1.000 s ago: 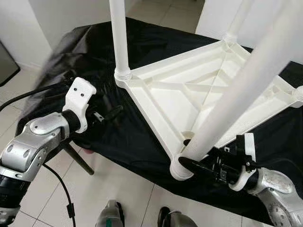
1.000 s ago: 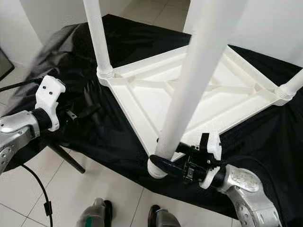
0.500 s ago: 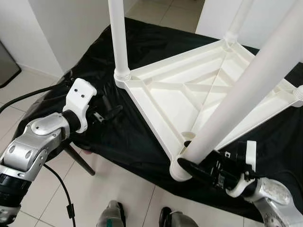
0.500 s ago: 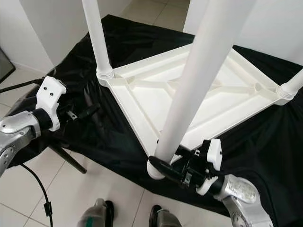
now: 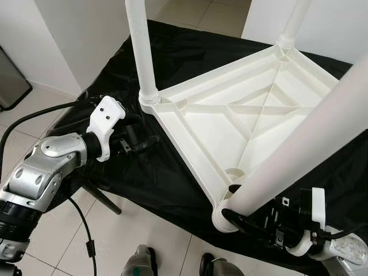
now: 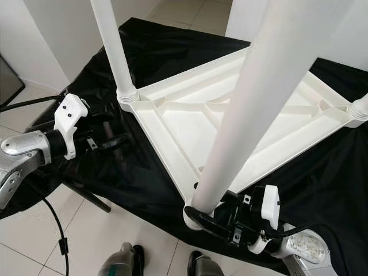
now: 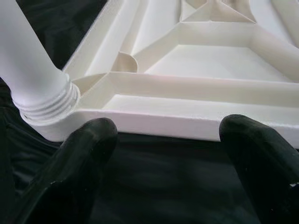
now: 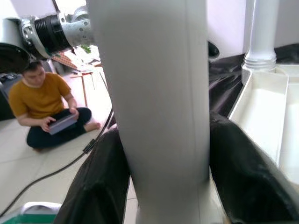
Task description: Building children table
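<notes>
Upturned tabletop (image 5: pixel 241 123), three legs fitted, on black-draped bench (image 5: pixel 172 178).
My right end effector (image 6: pixel 201 215) clamps nearest leg (image 6: pixel 253 115); left end effector (image 7: pixel 159 135) spread wide, empty.

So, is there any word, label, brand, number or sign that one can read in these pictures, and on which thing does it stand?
None can be read.
White table top, upside down on the black cloth: plain ribs, no text.
White legs: plain.
Left gripper and right gripper mounts: no legible marking.
Person sitting on the floor, in the right wrist view: shirt plain, tablet too small to read.
</notes>
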Controlling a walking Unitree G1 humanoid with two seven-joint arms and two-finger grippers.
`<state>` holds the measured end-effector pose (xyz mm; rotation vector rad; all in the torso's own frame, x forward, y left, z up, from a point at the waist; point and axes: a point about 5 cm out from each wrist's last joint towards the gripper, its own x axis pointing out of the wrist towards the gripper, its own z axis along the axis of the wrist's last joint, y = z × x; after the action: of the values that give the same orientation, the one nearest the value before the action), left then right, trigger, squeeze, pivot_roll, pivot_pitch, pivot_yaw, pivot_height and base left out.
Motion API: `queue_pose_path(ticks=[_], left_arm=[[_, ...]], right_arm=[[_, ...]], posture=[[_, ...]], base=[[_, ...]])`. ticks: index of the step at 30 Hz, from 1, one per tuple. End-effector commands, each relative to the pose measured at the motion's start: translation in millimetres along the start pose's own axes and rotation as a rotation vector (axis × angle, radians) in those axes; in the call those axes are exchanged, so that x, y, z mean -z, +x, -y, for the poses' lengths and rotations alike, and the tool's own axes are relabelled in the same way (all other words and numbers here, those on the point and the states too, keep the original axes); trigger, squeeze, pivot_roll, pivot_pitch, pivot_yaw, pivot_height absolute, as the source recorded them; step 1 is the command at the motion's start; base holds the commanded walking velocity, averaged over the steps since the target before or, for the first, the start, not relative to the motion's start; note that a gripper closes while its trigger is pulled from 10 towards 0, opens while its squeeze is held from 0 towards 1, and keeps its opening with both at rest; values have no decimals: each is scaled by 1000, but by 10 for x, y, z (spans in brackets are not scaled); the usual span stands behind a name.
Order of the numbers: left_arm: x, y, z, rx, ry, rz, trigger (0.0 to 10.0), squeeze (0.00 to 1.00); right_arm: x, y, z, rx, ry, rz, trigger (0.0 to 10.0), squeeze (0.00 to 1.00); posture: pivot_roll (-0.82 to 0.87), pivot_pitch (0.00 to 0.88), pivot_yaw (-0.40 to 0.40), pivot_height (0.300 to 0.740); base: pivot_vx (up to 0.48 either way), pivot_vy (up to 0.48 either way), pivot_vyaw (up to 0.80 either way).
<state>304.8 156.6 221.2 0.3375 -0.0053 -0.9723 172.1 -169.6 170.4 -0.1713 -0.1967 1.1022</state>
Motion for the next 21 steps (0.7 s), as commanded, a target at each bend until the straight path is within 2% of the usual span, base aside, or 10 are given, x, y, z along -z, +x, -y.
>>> queue_pose_path(ticks=[1,4,8,11,12,13,15,17,18,21], left_arm=[[30,2,31,59,5,-14,10000,0],[23,-13,26,61,12,-14,10000,0],[22,-49,-8,53,11,-13,10000,0],[24,-51,-10,52,11,-14,10000,0],[24,-54,-8,52,11,-13,10000,0],[28,-56,-6,52,11,-15,10000,0],[30,-57,-4,51,12,-16,10000,0],[48,-59,-5,50,10,-20,10000,0],[48,-59,-5,50,10,-20,10000,0],[53,-54,-14,54,8,-21,10000,0]], right_arm=[[168,-79,42,80,29,-96,10000,1000],[167,-46,31,6,91,-97,10000,1000],[155,-34,113,30,2,-128,10000,1000],[147,-41,124,29,-20,-127,10000,1000],[132,-65,143,39,-39,-123,10000,914],[106,-100,180,62,-62,-108,10000,0],[88,-124,205,79,-76,-96,10000,0],[72,-295,234,67,-29,-137,10000,0],[72,-295,234,67,-29,-137,10000,0],[35,-455,280,97,-38,-176,10000,0]], posture=[[112,217,56,740],[119,213,53,740],[123,212,49,740],[123,212,49,740],[124,212,49,740],[124,212,49,740],[124,212,49,740],[120,217,51,740],[120,217,51,740],[109,216,60,740]], base=[[0,0,0],[0,0,0],[0,0,0],[0,0,0],[0,0,0],[0,0,0],[0,0,0],[0,0,0],[0,0,0],[0,0,0]])
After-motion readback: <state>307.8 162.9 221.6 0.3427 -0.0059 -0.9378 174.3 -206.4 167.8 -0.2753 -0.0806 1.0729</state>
